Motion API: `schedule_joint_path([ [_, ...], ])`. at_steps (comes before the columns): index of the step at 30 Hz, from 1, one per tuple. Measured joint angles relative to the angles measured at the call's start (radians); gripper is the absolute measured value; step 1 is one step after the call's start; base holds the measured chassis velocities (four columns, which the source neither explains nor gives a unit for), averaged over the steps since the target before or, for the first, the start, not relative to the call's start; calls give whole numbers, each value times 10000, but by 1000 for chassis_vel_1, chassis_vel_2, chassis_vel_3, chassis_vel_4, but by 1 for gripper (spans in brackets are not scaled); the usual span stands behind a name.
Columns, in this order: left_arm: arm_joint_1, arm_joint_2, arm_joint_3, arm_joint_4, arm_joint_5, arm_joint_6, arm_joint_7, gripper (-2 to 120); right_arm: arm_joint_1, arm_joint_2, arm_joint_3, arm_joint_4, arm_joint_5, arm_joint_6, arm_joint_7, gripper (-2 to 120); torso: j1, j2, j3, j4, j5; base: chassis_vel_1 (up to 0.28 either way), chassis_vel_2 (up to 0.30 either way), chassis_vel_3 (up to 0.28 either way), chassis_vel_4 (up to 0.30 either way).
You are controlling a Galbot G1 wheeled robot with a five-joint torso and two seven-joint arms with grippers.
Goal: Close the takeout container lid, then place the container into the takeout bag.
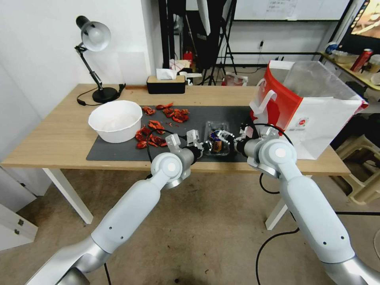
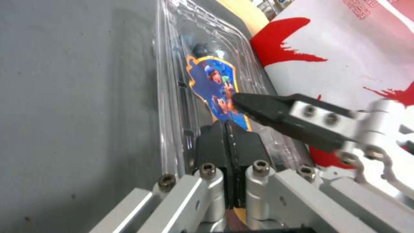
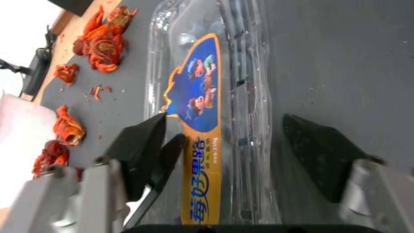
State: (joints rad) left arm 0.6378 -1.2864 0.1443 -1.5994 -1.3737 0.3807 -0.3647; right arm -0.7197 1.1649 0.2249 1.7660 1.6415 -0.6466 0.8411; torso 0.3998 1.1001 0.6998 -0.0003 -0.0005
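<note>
Clear plastic is what you're handling: the takeout container (image 1: 217, 141) lies flat on the dark mat (image 1: 118, 150), just beside the takeout bag (image 1: 312, 114). Your left gripper (image 2: 227, 129) presses its fingers together on the container's near edge; your right gripper (image 3: 224, 142) straddles it, spread wide.

takeout container (image 1: 217, 139) left of takeout bag (image 1: 312, 114)

Clear takeout container (image 1: 217, 141) lies closed beside upright takeout bag (image 1: 312, 114).
</note>
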Motion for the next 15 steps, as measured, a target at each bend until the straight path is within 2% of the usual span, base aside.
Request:
schedule_joint_path([
  [2, 16, 0, -7, -12, 10, -21, -5, 0, 18, 46, 10, -82, 31, 29, 10, 59, 0, 1, 0, -1, 1, 0, 0, 0, 0],
  [3, 16, 9, -13, -21, 12, -46, -12, 0, 25, 72, 14, -139, 41, 68, -2, 51, 1, 0, 0, -1, 4, 0, 0, 0, 0],
  [4, 16, 9, -13, -21, 12, -46, -12, 0, 25, 72, 14, -139, 41, 68, -2, 51, 1, 0, 0, -1, 4, 0, 0, 0, 0],
  [8, 15, 57, -36, -46, 12, -68, -13, 0, 19, 83, -1, -193, 91, 127, -19, 33, 2, -1, 2, 6, 9, 0, 0, 0, 0],
  [10, 15, 59, -41, -46, 12, -71, -13, 0, 19, 85, -1, -209, 94, 130, -20, 30, 1, -1, 2, 6, 8, 0, 0, 0, 0],
  [12, 39, 61, -71, -53, 12, -80, -10, 0, 25, 115, 14, -286, 112, 161, -21, 18, 1, -1, 0, 7, 8, 0, 0, 0, 0],
  [15, 95, 68, -87, -99, 13, -84, -2, 0, 29, 134, 20, -316, 118, 176, -24, 12, 0, 0, 1, 7, 4, 0, 0, 0, 0],
])
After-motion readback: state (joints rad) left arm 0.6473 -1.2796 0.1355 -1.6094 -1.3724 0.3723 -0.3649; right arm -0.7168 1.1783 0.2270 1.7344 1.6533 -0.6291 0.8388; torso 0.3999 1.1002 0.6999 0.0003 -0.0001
